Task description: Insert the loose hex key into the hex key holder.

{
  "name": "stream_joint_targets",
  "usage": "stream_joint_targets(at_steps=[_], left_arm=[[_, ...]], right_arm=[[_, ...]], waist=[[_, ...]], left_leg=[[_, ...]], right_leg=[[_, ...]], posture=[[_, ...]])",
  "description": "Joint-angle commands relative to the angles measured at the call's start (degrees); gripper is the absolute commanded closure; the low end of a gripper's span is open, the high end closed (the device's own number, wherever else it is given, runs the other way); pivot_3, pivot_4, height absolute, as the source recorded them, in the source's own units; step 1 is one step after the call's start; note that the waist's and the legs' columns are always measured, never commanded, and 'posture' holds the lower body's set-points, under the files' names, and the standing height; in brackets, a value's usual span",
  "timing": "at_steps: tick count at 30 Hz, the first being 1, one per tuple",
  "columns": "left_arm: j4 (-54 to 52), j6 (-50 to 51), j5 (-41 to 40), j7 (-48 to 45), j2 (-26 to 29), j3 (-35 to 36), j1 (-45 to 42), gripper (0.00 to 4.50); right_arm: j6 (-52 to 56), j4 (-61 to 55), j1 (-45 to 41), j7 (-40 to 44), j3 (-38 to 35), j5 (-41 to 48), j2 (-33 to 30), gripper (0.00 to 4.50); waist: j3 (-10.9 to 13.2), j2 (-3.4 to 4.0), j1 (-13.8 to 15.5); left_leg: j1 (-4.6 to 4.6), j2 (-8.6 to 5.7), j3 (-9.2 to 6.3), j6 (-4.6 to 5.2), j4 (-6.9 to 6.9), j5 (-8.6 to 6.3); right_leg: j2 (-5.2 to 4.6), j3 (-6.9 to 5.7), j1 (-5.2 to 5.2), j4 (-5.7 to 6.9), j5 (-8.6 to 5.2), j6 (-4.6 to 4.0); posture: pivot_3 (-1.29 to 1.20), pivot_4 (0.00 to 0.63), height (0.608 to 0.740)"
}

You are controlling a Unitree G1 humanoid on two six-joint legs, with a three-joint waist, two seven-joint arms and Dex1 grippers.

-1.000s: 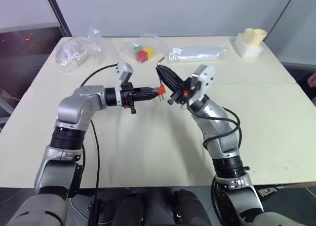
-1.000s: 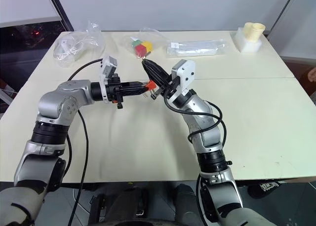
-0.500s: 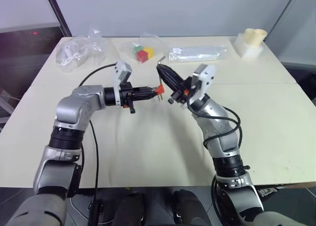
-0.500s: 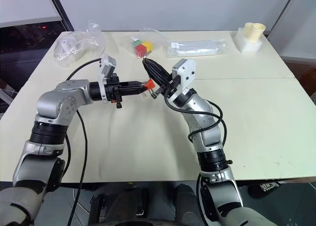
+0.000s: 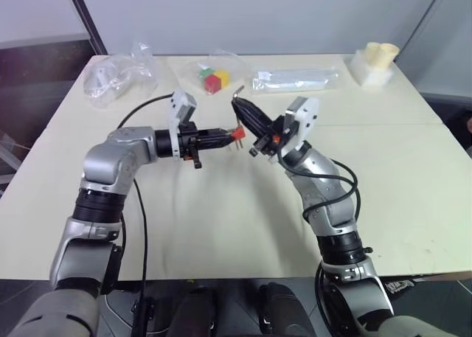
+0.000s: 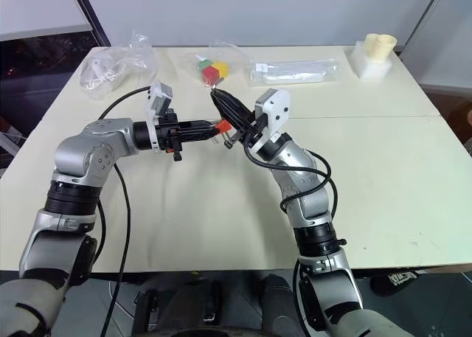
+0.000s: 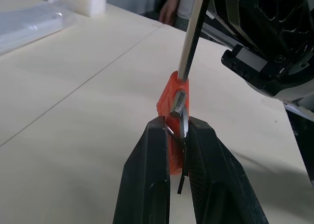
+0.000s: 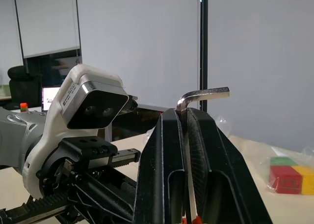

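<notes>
One loose hex key (image 8: pixel 188 150) between right hand (image 8: pixel 182 117) fingers

The left gripper (image 7: pixel 177 131) has its two black fingers (image 7: pixel 147 185) closed on the orange holder (image 7: pixel 171 99), which stands up between and just past their tips. Short grey keys (image 7: pixel 179 106) poke from the holder's side right above the fingertips. The loose key (image 7: pixel 192 35) comes down as a long thin rod, its lower end touching the holder's top. The right gripper (image 7: pixel 265 33) is black and sits just beyond the holder, above the pale table (image 7: pixel 73 111).
</notes>
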Motion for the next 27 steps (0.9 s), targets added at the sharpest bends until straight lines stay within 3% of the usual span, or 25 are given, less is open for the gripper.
stream_joint_targets(at_steps=[1,11,27], left_arm=[[-2.07,-0.67,-1.41,0.17,0.20,2.27,-1.04,4.26],[-2.50,0.75,-3.07,0.32,0.11,3.29,-1.20,4.26],[-2.07,0.32,-2.29,0.15,0.32,2.74,-1.72,4.26]], right_arm=[[-0.71,-1.73,0.27,0.16,0.01,-0.04,-0.10,4.46],[-5.66,-0.22,0.01,1.46,1.32,-4.42,-1.50,4.46],[-4.58,-0.75,3.10,2.75,4.23,-5.98,-2.18,4.46]], waist=[[0.00,0.00,0.00],[0.00,0.00,-0.01],[0.00,0.00,0.01]], left_leg=[[0.00,0.00,0.00,0.00,0.00,0.00],[0.00,0.00,0.00,0.00,0.00,0.00],[0.00,0.00,0.00,0.00,0.00,0.00]], right_leg=[[0.00,0.00,0.00,0.00,0.00,0.00],[0.02,0.00,0.00,0.00,0.00,0.00],[0.02,0.00,0.00,0.00,0.00,0.00]], posture=[[0.00,0.150,0.740],[0.00,0.150,0.740],[0.00,0.150,0.740]])
